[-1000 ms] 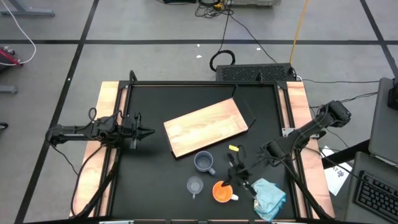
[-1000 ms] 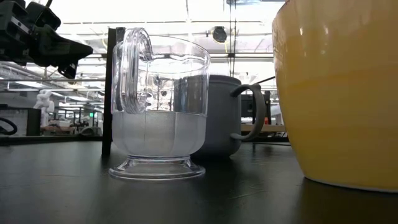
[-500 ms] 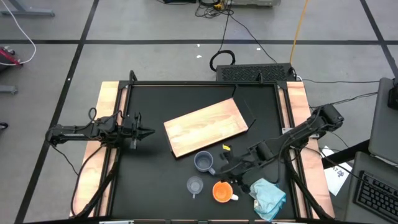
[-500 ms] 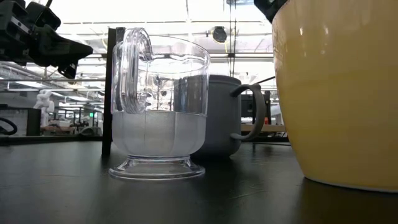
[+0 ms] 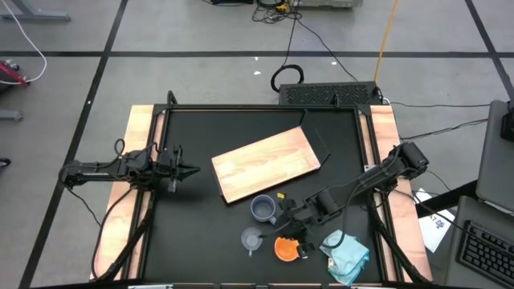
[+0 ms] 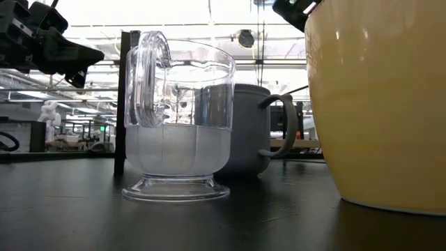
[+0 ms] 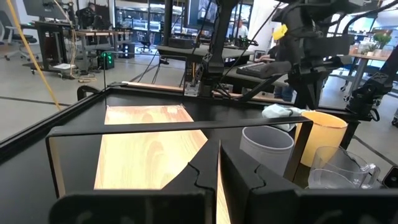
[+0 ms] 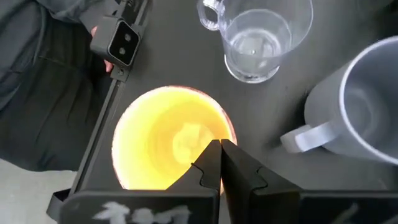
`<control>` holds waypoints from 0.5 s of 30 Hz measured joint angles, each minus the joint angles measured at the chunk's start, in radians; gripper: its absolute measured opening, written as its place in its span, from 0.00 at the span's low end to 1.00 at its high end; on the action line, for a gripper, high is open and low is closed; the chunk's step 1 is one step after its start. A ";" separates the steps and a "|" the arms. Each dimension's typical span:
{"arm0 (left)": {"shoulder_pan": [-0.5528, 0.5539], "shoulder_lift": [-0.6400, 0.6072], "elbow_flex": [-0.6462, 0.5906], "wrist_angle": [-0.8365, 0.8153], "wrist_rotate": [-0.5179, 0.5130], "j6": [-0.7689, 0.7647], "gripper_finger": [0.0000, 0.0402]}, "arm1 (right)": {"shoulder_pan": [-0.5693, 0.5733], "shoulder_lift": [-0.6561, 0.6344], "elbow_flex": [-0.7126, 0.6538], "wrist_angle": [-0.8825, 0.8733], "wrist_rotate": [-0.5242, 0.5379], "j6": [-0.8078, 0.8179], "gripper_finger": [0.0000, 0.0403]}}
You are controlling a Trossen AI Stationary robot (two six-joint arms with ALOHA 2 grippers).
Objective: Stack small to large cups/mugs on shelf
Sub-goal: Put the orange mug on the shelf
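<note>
Your right gripper [image 8: 219, 163], fingers pressed together and empty, hangs directly over the orange mug [image 8: 169, 137]. From that mug, the clear glass cup [image 5: 252, 239] stands just beside, the blue-grey mug [image 5: 263, 209] near, the wooden board [image 5: 265, 163] beyond. Your left gripper [image 5: 193, 169], fingers together, waits well apart.

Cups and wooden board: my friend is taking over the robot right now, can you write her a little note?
Left gripper: shut, empty, waiting at the table's left side.
Right gripper: shut, empty, hovering above the orange mug with white handle.
Blue-grey handled mug and small clear glass cup stand on the black tabletop beside it, none stacked.
Light-wood board: bare, mid-table.
Pale teal cloth lies right of the orange mug.
Done: nothing. Left: nest the cups, set them on the board.
</note>
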 joint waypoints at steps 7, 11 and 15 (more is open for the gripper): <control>0.000 0.000 0.000 0.000 0.000 0.000 0.04 | 0.001 0.015 0.056 -0.112 0.001 0.063 0.00; 0.000 0.000 0.000 0.000 0.000 0.000 0.04 | 0.017 0.015 0.098 -0.159 0.002 0.069 0.00; 0.000 0.000 0.000 0.000 0.000 0.000 0.04 | 0.040 0.015 0.129 -0.166 0.002 0.071 0.00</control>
